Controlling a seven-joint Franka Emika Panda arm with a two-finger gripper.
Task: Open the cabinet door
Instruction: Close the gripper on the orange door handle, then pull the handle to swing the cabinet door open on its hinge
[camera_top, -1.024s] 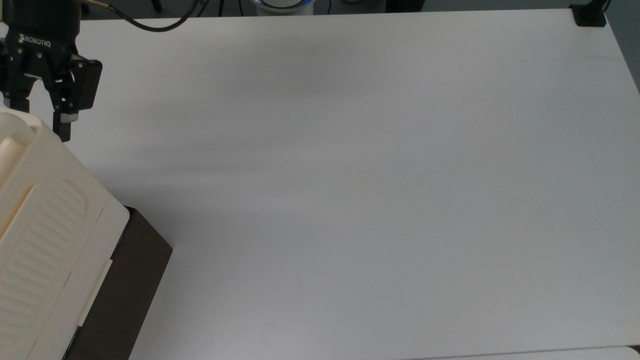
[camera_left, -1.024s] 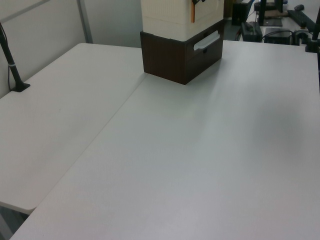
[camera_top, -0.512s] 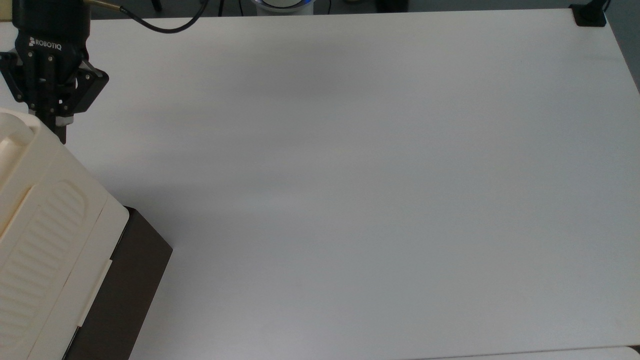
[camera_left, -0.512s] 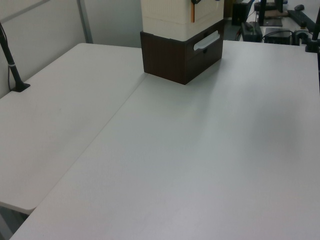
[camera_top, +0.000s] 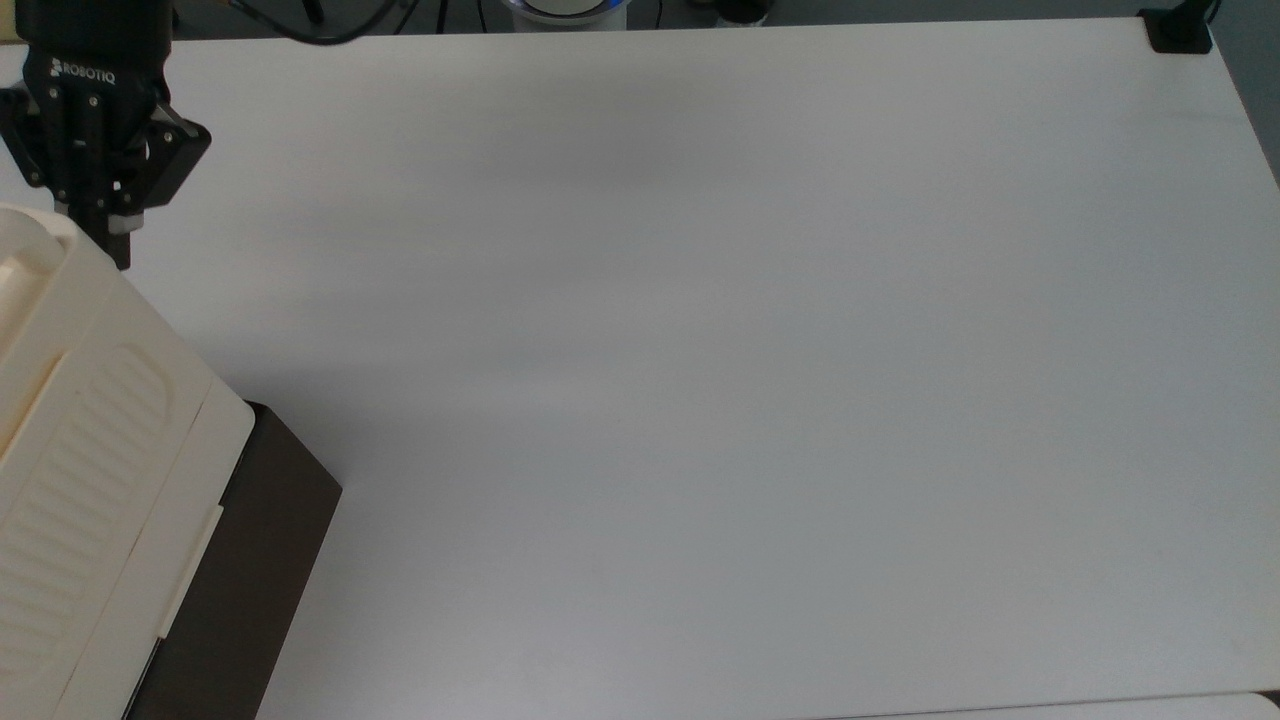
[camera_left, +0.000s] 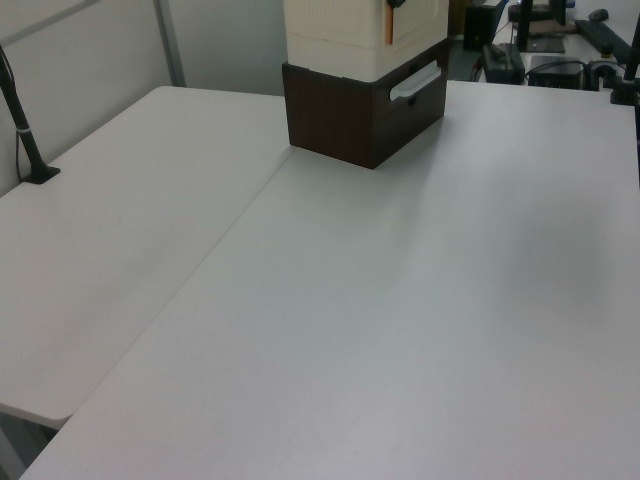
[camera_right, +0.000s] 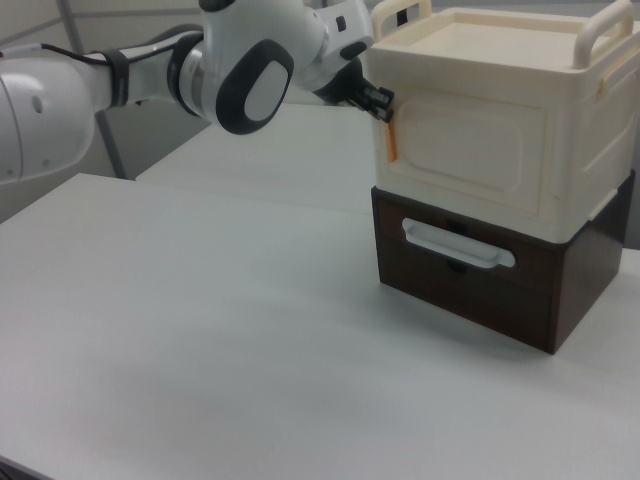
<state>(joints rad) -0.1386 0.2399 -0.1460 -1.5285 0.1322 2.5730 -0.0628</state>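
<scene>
Cabinet (camera_right: 500, 170) sits at the right view's right on the white table (camera_right: 200, 330): cream upper box with a recessed door panel stacked on a dark brown base with a pale drawer handle (camera_right: 458, 246), and it lies in the top view's lower left corner (camera_top: 90, 450) and at the left view's top centre (camera_left: 365, 80). Gripper (camera_right: 381, 104) on the white arm (camera_right: 180, 70) is at the door's left edge in the right view, fingers pressed together on the slim orange strip handle (camera_right: 391, 141), door looks closed; in the top view the gripper (camera_top: 112, 235) sits just past the cabinet's upper corner
</scene>
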